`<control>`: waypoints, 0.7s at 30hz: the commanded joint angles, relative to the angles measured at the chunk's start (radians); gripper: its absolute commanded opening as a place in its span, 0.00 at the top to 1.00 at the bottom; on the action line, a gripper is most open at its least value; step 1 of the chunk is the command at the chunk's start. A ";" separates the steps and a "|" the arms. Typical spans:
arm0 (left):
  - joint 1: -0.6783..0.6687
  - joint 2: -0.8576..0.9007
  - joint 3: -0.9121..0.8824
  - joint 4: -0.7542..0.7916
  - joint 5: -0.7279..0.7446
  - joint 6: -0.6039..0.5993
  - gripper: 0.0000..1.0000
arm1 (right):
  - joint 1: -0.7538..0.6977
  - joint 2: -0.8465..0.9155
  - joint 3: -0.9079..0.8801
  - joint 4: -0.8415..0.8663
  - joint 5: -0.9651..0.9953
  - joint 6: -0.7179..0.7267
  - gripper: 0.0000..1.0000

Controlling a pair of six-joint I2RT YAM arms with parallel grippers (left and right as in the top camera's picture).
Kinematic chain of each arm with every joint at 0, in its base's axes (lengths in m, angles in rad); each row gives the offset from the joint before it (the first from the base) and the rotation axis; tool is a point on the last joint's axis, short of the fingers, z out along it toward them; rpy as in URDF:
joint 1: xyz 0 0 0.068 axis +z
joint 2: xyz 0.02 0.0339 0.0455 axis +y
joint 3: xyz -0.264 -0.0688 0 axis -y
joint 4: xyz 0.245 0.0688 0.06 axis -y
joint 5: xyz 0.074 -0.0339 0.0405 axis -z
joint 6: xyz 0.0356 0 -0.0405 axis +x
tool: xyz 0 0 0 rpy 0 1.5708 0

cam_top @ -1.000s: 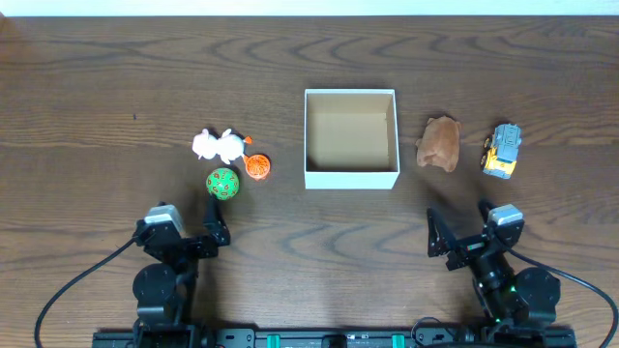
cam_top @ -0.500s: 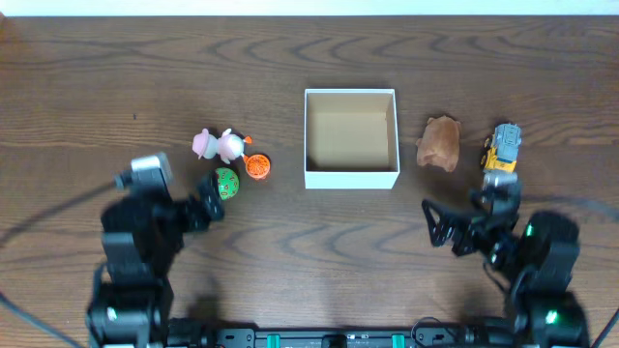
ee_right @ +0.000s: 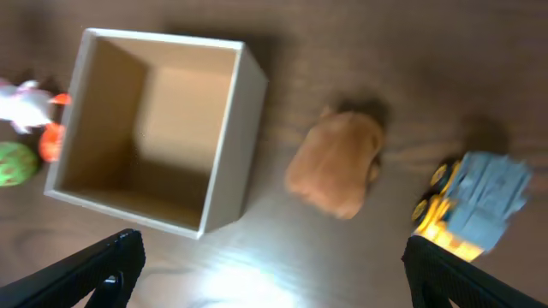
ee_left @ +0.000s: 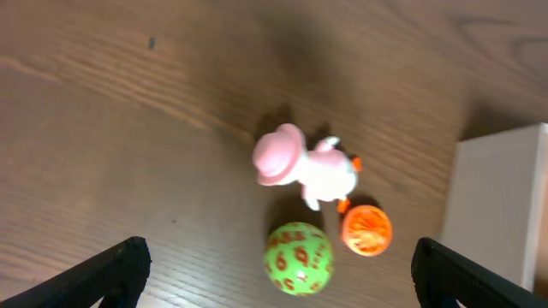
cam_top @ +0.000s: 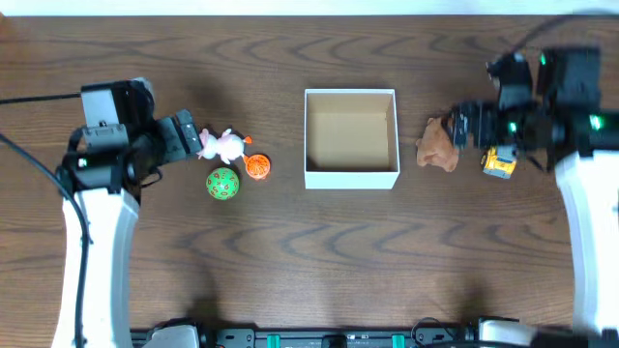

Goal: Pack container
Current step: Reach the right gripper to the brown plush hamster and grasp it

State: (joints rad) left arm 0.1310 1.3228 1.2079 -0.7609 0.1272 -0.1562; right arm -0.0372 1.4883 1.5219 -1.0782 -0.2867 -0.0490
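The container, a square box with white walls and a bare brown inside, stands at the table's middle and is empty. It also shows in the right wrist view and at the edge of the left wrist view. Left of it lie a pink-and-white pig toy, a green ball and an orange ball. Right of it lie a brown toy and a yellow-and-blue truck. My left gripper hangs open just left of the pig. My right gripper hangs open over the brown toy's right side.
The table is dark wood, with its far edge at the top of the overhead view. Black cables trail from both arms along the left and right sides.
Both arms have lifted from the front edge and swung away from me: the left gripper to beside the pig toy, the right gripper to over the brown toy. No toy has moved.
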 commanded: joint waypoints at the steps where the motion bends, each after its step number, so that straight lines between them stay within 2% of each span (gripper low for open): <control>1: 0.051 0.040 0.025 -0.017 -0.011 0.014 0.02 | 0.020 0.126 0.091 -0.020 0.072 -0.065 0.01; 6: 0.098 0.066 0.025 -0.024 -0.011 0.014 0.02 | 0.020 0.267 0.095 0.014 -0.041 -0.046 0.01; 12: 0.101 0.069 0.025 -0.024 -0.011 0.014 0.02 | 0.022 0.415 0.095 0.050 -0.038 0.012 0.01; 21: 0.101 0.069 0.025 -0.024 -0.011 0.014 0.02 | 0.049 0.557 0.095 0.067 0.119 0.090 0.01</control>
State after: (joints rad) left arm 0.2283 1.3888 1.2083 -0.7818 0.1242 -0.1562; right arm -0.0158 2.0239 1.6039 -1.0199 -0.2169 0.0013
